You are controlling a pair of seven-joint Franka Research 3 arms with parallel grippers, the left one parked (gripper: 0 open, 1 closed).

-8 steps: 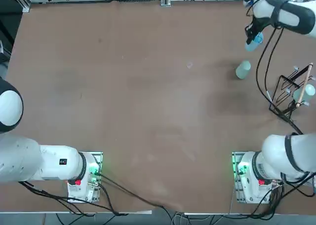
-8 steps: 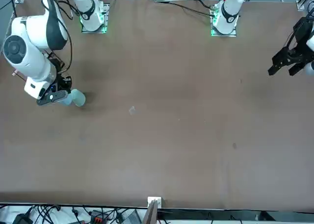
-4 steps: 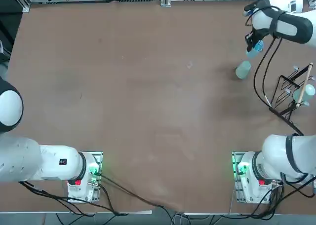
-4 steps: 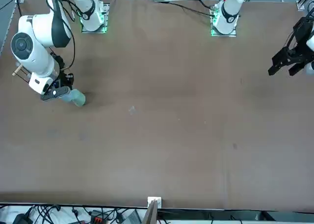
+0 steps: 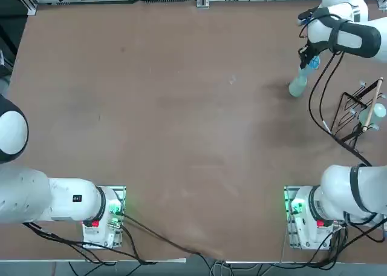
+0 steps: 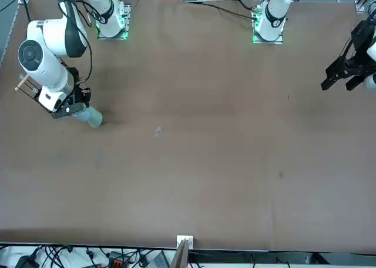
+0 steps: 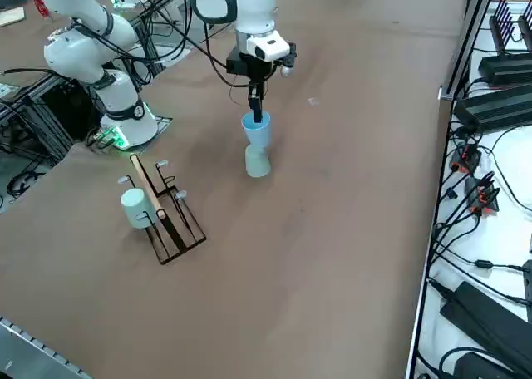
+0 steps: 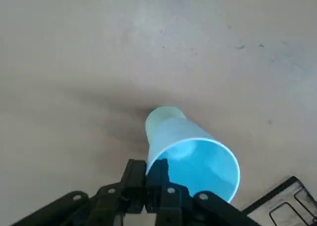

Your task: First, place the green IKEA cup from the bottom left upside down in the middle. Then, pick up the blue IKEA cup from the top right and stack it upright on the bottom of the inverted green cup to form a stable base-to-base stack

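Cups meet at the table's far right: the blue IKEA cup [image 7: 257,132], mouth up and empty [image 8: 198,160], sits above the inverted green IKEA cup [image 7: 258,161]. The right gripper [image 8: 153,174] pinches the blue rim. Only the wrist view shows that empty inside.

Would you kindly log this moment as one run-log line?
right gripper: jaws shut on light blue tapered plastic cup rim | cup upright over inverted pale green plastic cup | contact: cannot tell
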